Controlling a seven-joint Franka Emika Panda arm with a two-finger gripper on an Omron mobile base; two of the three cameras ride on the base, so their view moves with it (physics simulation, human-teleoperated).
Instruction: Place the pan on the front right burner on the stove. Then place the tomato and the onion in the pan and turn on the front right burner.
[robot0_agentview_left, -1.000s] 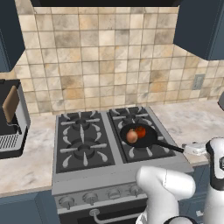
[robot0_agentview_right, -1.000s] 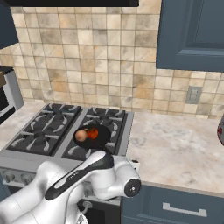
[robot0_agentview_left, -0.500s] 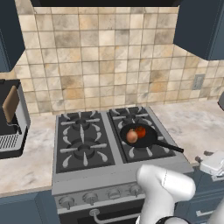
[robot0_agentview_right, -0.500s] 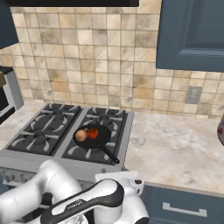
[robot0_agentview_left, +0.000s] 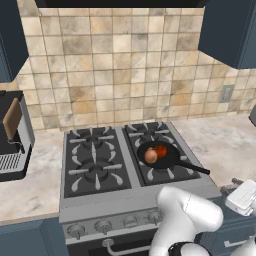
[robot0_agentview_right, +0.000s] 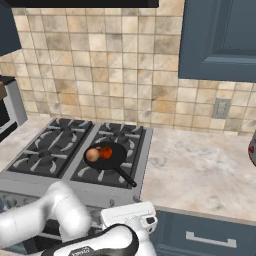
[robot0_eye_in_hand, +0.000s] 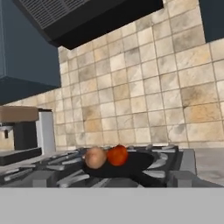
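Note:
The black pan (robot0_agentview_left: 170, 159) sits on the front right burner (robot0_agentview_left: 172, 176) of the stove (robot0_agentview_left: 95, 200), its thin handle pointing to the right front. Inside it the brown-tan onion (robot0_agentview_left: 150, 156) lies touching the red tomato (robot0_agentview_left: 160, 150). From the other side the pan (robot0_agentview_right: 112, 159) holds the onion (robot0_agentview_right: 92, 155) and tomato (robot0_agentview_right: 105, 152) too. My gripper (robot0_agentview_left: 236, 187) hangs low in front of the counter edge, right of the stove, apart from everything and holding nothing; its hand (robot0_agentview_right: 127, 216) is level with the stove top. The hand view looks across the grates at the onion (robot0_eye_in_hand: 95, 157) and tomato (robot0_eye_in_hand: 117, 155).
A row of silver knobs (robot0_agentview_left: 131, 221) lines the stove front, left of my arm. A coffee machine (robot0_agentview_left: 12, 135) stands on the left counter. The marble counter (robot0_agentview_right: 205, 170) stretches right of the stove, with a dark object (robot0_agentview_right: 252, 147) at its far end. A range hood (robot0_eye_in_hand: 87, 17) hangs overhead.
My arm has swung down and to the right, bringing the hand from above the counter edge to below it. Pan, onion and tomato have not moved.

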